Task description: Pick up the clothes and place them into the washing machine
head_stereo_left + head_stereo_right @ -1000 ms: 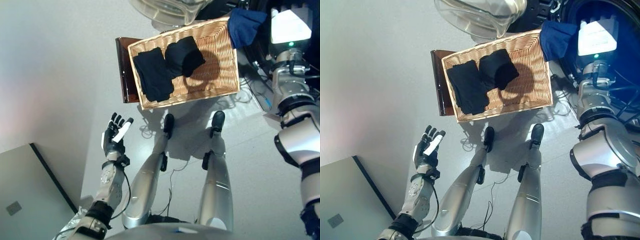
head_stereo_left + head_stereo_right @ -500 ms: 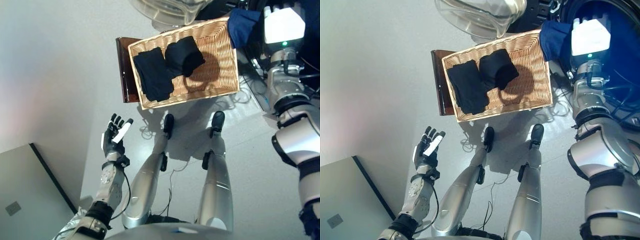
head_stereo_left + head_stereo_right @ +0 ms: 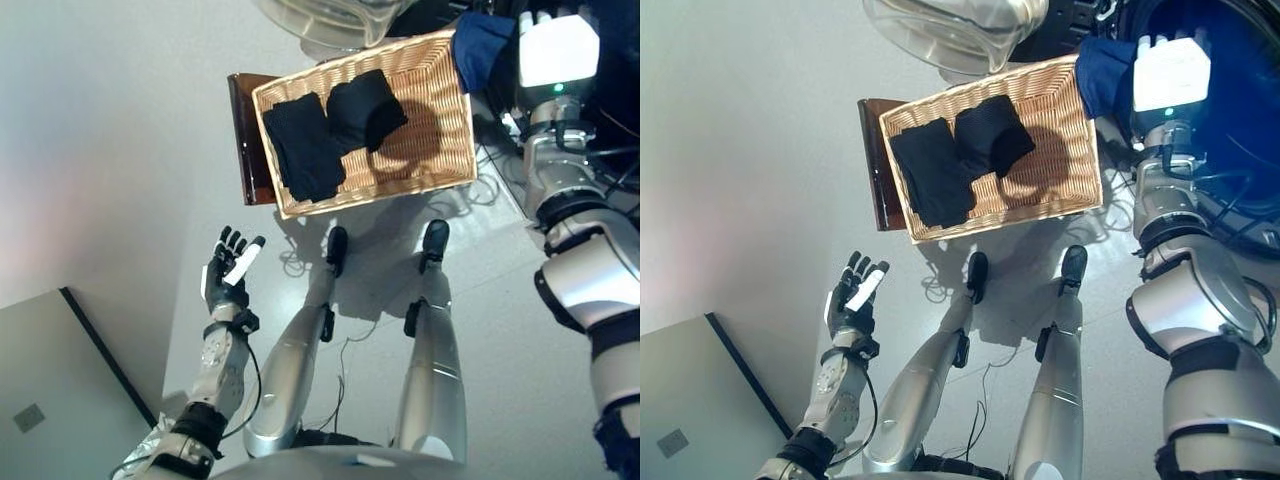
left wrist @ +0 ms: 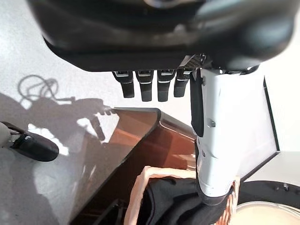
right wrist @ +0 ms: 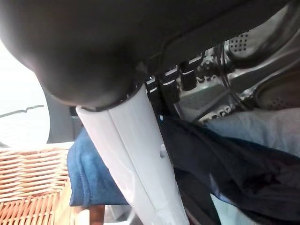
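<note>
A shallow wicker basket (image 3: 380,195) rests on a low dark brown box (image 3: 245,140) and holds two folded black clothes (image 3: 305,150) (image 3: 365,108). My right hand (image 5: 136,154) reaches into the washing machine drum (image 5: 253,51) past the basket's far right corner. Its thumb and fingers are open beside a blue garment (image 3: 480,45), which trails back over the basket's corner. A light cloth (image 5: 262,126) lies in the drum. My left hand (image 3: 225,275) is open and empty, held over the floor to the near left of the basket.
The machine's round glass door (image 3: 960,30) stands open just beyond the basket. A grey panel (image 3: 60,400) with a dark edge lies at the lower left. The basket (image 4: 140,187) and brown box (image 4: 136,140) also show in the left wrist view.
My right hand has moved left, toward the basket and the blue garment. The left hand has not moved. The view has shifted slightly.
</note>
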{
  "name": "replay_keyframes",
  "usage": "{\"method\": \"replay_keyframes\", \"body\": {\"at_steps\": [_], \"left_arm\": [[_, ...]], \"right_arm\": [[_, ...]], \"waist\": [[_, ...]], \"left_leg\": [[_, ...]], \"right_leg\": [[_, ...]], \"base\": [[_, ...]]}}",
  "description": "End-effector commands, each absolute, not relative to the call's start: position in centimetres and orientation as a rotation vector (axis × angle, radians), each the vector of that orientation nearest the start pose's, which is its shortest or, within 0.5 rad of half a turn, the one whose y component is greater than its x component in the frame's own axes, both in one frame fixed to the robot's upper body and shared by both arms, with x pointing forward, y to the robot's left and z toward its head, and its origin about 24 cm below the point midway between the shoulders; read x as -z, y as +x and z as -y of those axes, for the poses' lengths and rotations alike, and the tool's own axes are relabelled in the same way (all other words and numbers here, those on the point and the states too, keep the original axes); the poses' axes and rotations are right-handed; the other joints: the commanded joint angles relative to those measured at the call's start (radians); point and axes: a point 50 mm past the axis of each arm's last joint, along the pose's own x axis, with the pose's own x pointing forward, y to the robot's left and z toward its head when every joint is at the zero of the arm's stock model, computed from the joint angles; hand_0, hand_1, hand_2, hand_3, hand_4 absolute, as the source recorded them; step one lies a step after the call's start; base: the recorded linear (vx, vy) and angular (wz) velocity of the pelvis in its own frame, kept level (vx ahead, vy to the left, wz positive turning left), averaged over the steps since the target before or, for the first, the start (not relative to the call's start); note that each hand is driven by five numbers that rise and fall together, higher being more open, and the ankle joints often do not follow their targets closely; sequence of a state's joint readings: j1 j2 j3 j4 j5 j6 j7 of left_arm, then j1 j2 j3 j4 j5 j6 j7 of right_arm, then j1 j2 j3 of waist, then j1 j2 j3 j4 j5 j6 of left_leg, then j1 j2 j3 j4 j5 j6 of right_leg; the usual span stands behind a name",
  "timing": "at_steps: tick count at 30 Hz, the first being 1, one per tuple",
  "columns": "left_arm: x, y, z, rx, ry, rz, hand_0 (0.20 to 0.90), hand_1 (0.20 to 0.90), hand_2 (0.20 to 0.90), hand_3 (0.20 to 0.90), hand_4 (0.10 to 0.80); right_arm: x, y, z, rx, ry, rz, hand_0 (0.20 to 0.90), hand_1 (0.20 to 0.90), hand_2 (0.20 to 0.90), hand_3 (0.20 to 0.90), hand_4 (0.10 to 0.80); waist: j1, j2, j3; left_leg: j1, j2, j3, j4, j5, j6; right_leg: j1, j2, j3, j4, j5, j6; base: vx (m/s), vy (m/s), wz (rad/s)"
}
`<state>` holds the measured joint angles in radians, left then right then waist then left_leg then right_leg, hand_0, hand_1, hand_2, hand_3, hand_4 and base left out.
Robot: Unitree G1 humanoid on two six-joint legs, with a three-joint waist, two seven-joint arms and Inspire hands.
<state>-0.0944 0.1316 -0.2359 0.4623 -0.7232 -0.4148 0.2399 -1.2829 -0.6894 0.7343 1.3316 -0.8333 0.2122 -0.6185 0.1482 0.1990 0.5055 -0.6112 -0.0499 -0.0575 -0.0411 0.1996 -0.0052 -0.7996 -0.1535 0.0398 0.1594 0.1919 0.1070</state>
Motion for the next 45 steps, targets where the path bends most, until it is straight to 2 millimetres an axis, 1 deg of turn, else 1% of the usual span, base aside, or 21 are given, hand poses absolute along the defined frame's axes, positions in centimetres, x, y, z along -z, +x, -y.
{"method": "replay_keyframes", "body": {"at_steps": [1, 5, 8, 16, 23, 24, 25, 27, 33, 41, 45], "left_arm": [[-1.2, 25.6, -18.6, -0.33, -0.509, 0.097, 0.9, 0.9, 0.9, 0.9, 0.8], [-2.1, 25.7, -18.2, -0.297, -0.521, 0.13, 0.9, 0.9, 0.9, 0.9, 0.8], [-2.3, 25.6, -18.1, -0.288, -0.524, 0.139, 0.9, 0.9, 0.9, 0.9, 0.8], [-2.6, 25.7, -18.2, -0.291, -0.521, 0.148, 0.9, 0.9, 0.9, 0.9, 0.8], [-2.8, 25.8, -18.4, -0.294, -0.517, 0.157, 0.9, 0.9, 0.9, 0.9, 0.8], [-2.8, 25.8, -18.5, -0.294, -0.516, 0.158, 0.9, 0.9, 0.9, 0.9, 0.8], [-2.8, 25.7, -18.5, -0.294, -0.517, 0.159, 0.9, 0.9, 0.9, 0.9, 0.8], [-2.8, 25.7, -18.7, -0.301, -0.514, 0.16, 0.9, 0.9, 0.9, 0.9, 0.8], [-2.9, 25.6, -18.8, -0.303, -0.513, 0.164, 0.9, 0.9, 0.9, 0.9, 0.8], [-2.8, 25.5, -18.9, -0.299, -0.512, 0.16, 0.9, 0.9, 0.9, 0.9, 0.8], [-2.7, 25.4, -18.8, -0.3, -0.518, 0.156, 0.9, 0.9, 0.9, 0.9, 0.8]], "right_arm": [[-30.4, 39.2, 28.6, 0.879, -2.018, 0.304, 0.9, 0.9, 0.9, 0.9, 0.8], [-30.9, 38.8, 29.4, 0.908, -2.001, 0.28, 0.9, 0.9, 0.9, 0.9, 0.8], [-31.1, 38.6, 29.7, 0.913, -1.997, 0.273, 0.9, 0.9, 0.9, 0.9, 0.8], [-31.7, 38.7, 29.3, 0.925, -1.93, 0.291, 0.9, 0.9, 0.9, 0.9, 0.8], [-32.5, 38.9, 28.7, 0.941, -1.85, 0.306, 0.9, 0.9, 0.9, 0.9, 0.8], [-32.6, 38.8, 28.8, 0.943, -1.844, 0.305, 0.724, 0.724, 0.724, 0.724, 0.675], [-32.8, 38.8, 28.7, 0.946, -1.838, 0.31, 0.491, 0.491, 0.491, 0.491, 0.508], [-33.0, 38.8, 28.8, 0.954, -1.835, 0.312, 0.2, 0.2, 0.2, 0.2, 0.3], [-33.5, 38.6, 28.8, 0.969, -1.802, 0.32, 0.2, 0.2, 0.2, 0.2, 0.3], [-33.7, 38.5, 29.0, 0.977, -1.77, 0.322, 0.2, 0.2, 0.2, 0.2, 0.3], [-34.0, 38.3, 29.4, 0.994, -1.742, 0.319, 0.2, 0.2, 0.2, 0.2, 0.3]], "waist": [[0.016, 0.073, 0.014], [0.022, 0.084, 0.014], [0.024, 0.088, 0.015], [0.028, 0.089, 0.015], [0.034, 0.094, 0.015], [0.035, 0.095, 0.015], [0.036, 0.096, 0.015], [0.036, 0.095, 0.015], [0.037, 0.096, 0.015], [0.036, 0.098, 0.015], [0.032, 0.099, 0.015]], "left_leg": [[-0.047, -0.005, -0.019, -0.003, -0.01, -0.073], [-0.075, -0.007, -0.018, 0.003, -0.007, -0.074], [-0.097, -0.01, -0.019, 0.014, -0.008, -0.073], [-0.177, -0.017, -0.019, 0.064, -0.01, -0.071], [-0.212, -0.02, -0.022, 0.075, -0.007, -0.071], [-0.213, -0.019, -0.021, 0.075, -0.006, -0.072], [-0.216, -0.019, -0.021, 0.075, -0.005, -0.073], [-0.221, -0.02, -0.022, 0.078, -0.005, -0.072], [-0.225, -0.023, -0.023, 0.08, -0.004, -0.072], [-0.206, -0.023, -0.02, 0.072, -0.006, -0.07], [-0.194, -0.026, -0.019, 0.075, -0.01, -0.07]], "right_leg": [[-0.032, 0.028, 0.028, 0.138, -0.148, 0.008], [-0.067, 0.028, 0.03, 0.156, -0.153, 0.007], [-0.092, 0.028, 0.032, 0.174, -0.158, 0.006], [-0.158, 0.027, 0.03, 0.22, -0.167, 0.0], [-0.186, 0.028, 0.032, 0.232, -0.168, -0.001], [-0.187, 0.028, 0.031, 0.232, -0.168, 0.0], [-0.19, 0.028, 0.031, 0.235, -0.169, -0.001], [-0.197, 0.029, 0.032, 0.242, -0.169, -0.002], [-0.204, 0.028, 0.033, 0.25, -0.172, -0.002], [-0.187, 0.028, 0.036, 0.244, -0.172, -0.001], [-0.175, 0.027, 0.041, 0.245, -0.174, -0.001]], "base": [[-0.005, 0.001, 0.04], [-0.003, 0.002, 0.01], [-0.017, -0.004, 0.05], [-0.021, -0.01, 0.04], [-0.019, -0.006, 0.03], [0.0, 0.0, 0.0], [0.0, 0.0, 0.0], [0.0, 0.0, 0.0], [0.0, 0.007, 0.07], [0.0, 0.0, 0.0], [0.0, 0.0, 0.0]]}}
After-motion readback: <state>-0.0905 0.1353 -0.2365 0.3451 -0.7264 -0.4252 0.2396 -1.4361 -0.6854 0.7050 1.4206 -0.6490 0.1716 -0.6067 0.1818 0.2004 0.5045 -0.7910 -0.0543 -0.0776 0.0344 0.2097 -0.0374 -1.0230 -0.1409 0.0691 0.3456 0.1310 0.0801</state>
